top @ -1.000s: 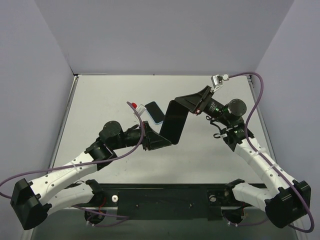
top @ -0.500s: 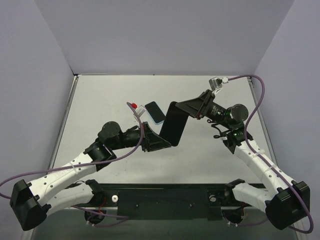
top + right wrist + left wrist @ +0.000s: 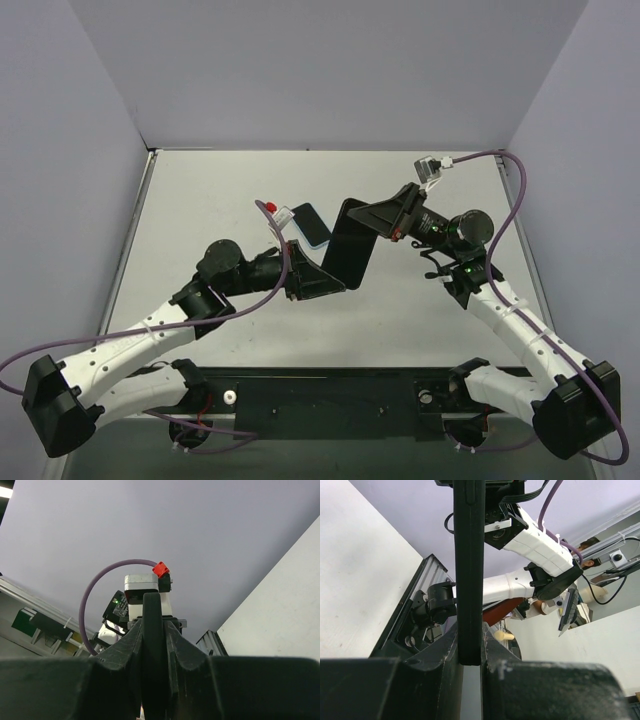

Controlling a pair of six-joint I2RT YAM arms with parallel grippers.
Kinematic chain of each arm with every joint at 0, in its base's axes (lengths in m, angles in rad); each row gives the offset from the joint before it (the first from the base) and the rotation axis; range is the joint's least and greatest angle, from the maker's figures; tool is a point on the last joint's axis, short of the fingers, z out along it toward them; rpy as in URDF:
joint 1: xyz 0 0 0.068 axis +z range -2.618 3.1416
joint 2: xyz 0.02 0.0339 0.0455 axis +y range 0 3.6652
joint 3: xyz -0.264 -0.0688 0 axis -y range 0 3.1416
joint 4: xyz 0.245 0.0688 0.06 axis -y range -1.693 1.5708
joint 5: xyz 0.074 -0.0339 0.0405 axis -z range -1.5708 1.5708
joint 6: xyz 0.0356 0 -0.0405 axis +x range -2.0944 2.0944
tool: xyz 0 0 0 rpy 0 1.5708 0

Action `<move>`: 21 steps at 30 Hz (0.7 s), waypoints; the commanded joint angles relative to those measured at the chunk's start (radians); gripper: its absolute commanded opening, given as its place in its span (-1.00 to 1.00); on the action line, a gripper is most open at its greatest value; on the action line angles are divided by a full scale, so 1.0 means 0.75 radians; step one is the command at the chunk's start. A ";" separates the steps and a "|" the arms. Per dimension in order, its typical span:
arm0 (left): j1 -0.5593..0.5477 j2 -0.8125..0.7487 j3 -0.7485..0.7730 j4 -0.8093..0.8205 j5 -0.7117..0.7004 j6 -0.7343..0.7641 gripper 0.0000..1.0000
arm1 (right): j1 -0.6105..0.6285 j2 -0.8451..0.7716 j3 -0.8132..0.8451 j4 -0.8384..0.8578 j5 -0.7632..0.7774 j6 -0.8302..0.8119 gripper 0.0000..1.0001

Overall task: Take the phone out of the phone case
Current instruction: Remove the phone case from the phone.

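Observation:
A black flat phone case (image 3: pixel 349 245) hangs above the table, held between both grippers. My left gripper (image 3: pixel 326 279) is shut on its lower end, and my right gripper (image 3: pixel 374 218) is shut on its upper right corner. In the left wrist view the case (image 3: pixel 469 570) stands edge on between my shut fingers (image 3: pixel 470 652). In the right wrist view its edge (image 3: pixel 152 630) fills the gap of my gripper (image 3: pixel 153 645). A dark, phone-like slab with a light blue rim (image 3: pixel 312 224) lies flat on the table just left of the case. I cannot tell whether the case holds anything.
The white table (image 3: pixel 220 200) has grey walls on three sides. A black rail (image 3: pixel 320 400) with the arm bases runs along the near edge. The left wrist camera with its red tab (image 3: pixel 272 212) sits close to the blue-rimmed slab.
My right gripper has moved a little toward the near edge of the table. My left gripper keeps its hold with only a slight shift. The blue-rimmed slab has not moved.

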 commanded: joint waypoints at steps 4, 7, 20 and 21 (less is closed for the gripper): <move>0.005 0.017 0.115 0.094 -0.060 0.007 -1.00 | 0.019 -0.051 0.040 0.049 -0.013 -0.005 -1.00; 0.009 -0.037 0.101 -0.038 -0.168 0.028 -0.37 | 0.005 -0.083 0.011 0.063 0.069 0.038 -1.00; 0.015 -0.210 -0.112 0.120 -0.397 -0.156 0.19 | -0.110 0.033 -0.062 0.560 0.061 0.462 -1.00; 0.013 -0.206 -0.110 0.146 -0.395 -0.158 0.21 | -0.110 0.031 -0.060 0.564 0.061 0.464 -1.00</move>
